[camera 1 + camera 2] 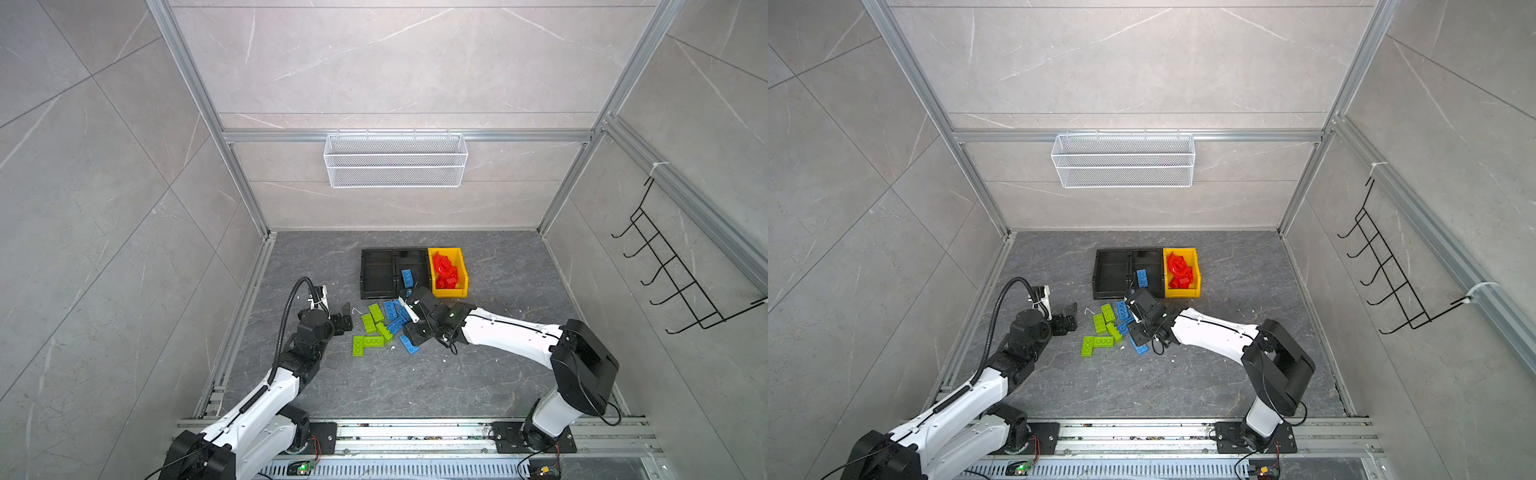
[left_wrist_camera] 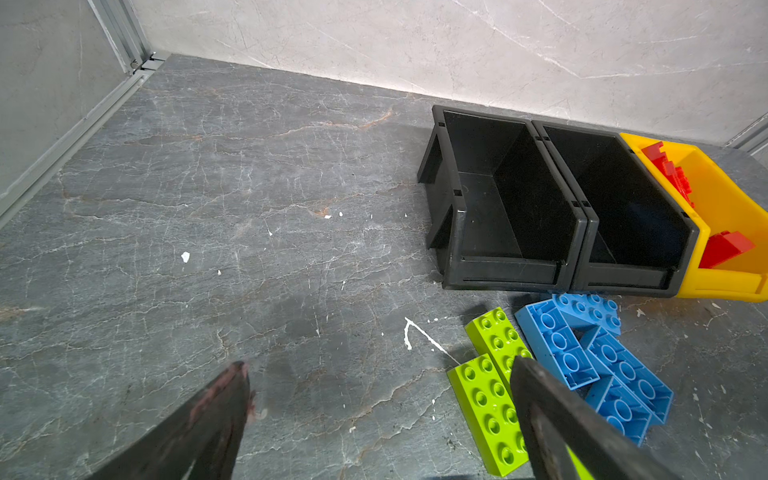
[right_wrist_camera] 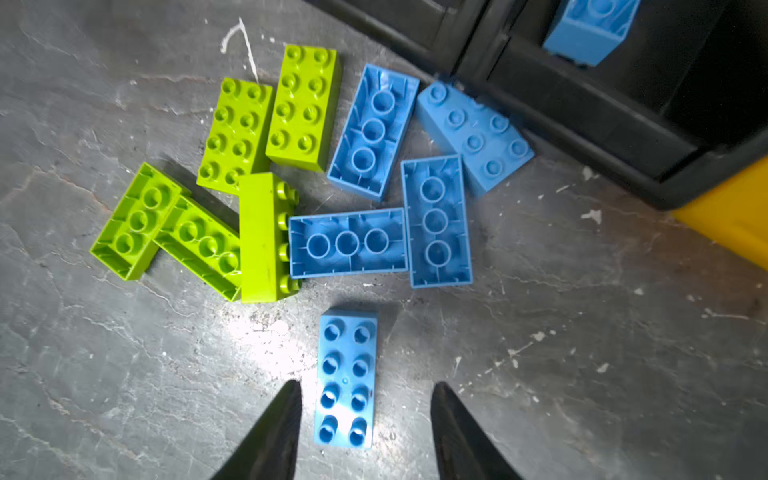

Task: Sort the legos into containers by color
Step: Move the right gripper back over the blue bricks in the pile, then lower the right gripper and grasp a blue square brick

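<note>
blue lego (image 3: 346, 378), between parted fingers of right hand (image 3: 365, 384), untouched

The dark grey veined tabletop (image 1: 415, 386) bore two black containers (image 1: 377, 272) and a yellow container (image 1: 451, 292) side by side, with loose green legos (image 1: 368, 323) and blue legos (image 1: 409, 345) scattered just before them amid white flecks (image 2: 185, 257).

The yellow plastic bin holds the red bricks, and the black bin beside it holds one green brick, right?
Not quite. A top view shows the studded plastic brick in the black plastic bin is blue, not green. The red plastic bricks do lie in the yellow plastic bin beside it.
</note>
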### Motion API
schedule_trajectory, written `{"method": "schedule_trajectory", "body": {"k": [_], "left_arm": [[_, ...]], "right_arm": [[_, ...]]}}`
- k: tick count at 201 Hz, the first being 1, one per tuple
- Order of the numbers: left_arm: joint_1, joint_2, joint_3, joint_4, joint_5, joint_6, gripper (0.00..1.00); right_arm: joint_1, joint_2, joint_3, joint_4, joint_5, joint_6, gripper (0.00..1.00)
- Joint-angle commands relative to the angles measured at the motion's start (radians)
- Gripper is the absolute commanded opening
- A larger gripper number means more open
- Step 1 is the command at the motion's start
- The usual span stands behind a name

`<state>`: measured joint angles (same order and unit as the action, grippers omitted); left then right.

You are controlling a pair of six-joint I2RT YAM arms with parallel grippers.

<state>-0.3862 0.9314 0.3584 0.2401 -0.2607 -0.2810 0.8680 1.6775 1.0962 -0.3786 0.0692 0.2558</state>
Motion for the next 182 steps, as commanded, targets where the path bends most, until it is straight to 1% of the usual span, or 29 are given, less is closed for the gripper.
{"method": "schedule_trajectory", "body": {"k": [1, 49, 89, 128, 182], "left_arm": [[0.001, 0.005, -0.003, 0.048, -0.013, -0.004, 0.99], [0.001, 0.026, 0.003, 0.048, -0.019, -0.004, 0.99], [0.001, 0.014, 0.003, 0.045, -0.017, -0.004, 0.99], [0.001, 0.004, -0.001, 0.042, -0.021, -0.002, 0.99], [0.001, 0.006, 0.002, 0.042, -0.016, -0.004, 0.99]], "right_arm": [[0.005, 0.049, 0.019, -0.001, 0.024, 0.017, 0.53], [0.043, 0.151, 0.071, -0.017, 0.040, 0.014, 0.54], [0.058, 0.175, 0.073, -0.007, 0.039, 0.020, 0.54], [0.058, 0.206, 0.080, -0.026, 0.078, 0.028, 0.54], [0.059, 0.216, 0.076, -0.016, 0.086, 0.037, 0.51]]}}
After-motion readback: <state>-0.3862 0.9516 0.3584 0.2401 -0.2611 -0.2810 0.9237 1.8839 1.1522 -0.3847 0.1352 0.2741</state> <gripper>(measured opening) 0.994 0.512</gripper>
